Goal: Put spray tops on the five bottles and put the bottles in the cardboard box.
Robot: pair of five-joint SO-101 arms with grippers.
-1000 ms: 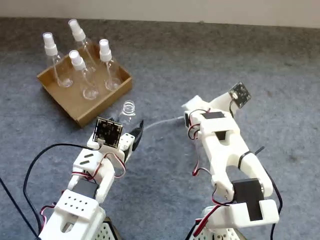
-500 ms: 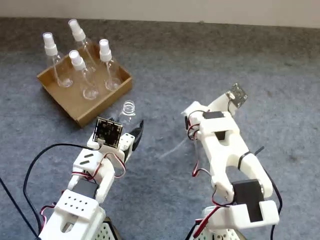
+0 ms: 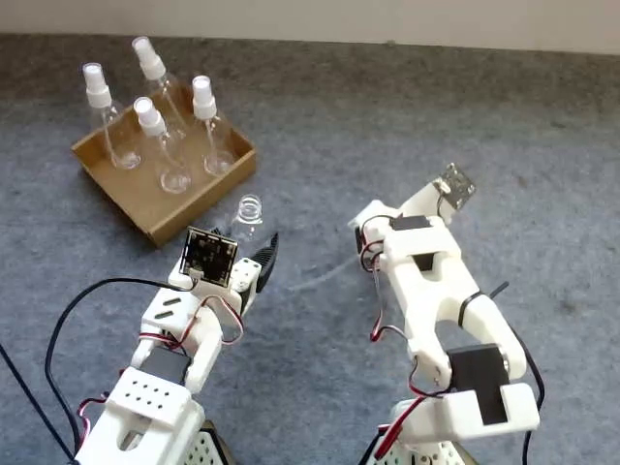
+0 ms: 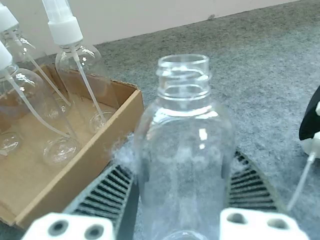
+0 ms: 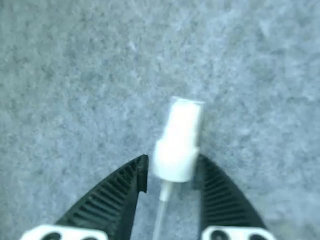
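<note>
A clear, uncapped bottle (image 3: 248, 211) stands upright on the grey carpet just in front of the cardboard box (image 3: 205, 201), with my left gripper (image 3: 248, 242) shut on it. In the left wrist view its open neck (image 4: 183, 75) rises between the ribbed fingers (image 4: 107, 192). My right gripper (image 3: 364, 232) is to the right of the bottle and closing on a white spray top (image 5: 177, 142). The top's thin tube (image 3: 320, 276) slants down-left toward the carpet. Several capped bottles (image 3: 172, 145) stand in the box (image 4: 85, 165).
The box sits at the back left, its near corner close to the held bottle. Grey carpet (image 3: 320, 145) spreads between the arms and out to the right. A pale wall edge runs along the far side.
My right gripper has turned with the spray top, so the tube swung from level and pointing left to slanting down-left. The left arm and its bottle have stayed put.
</note>
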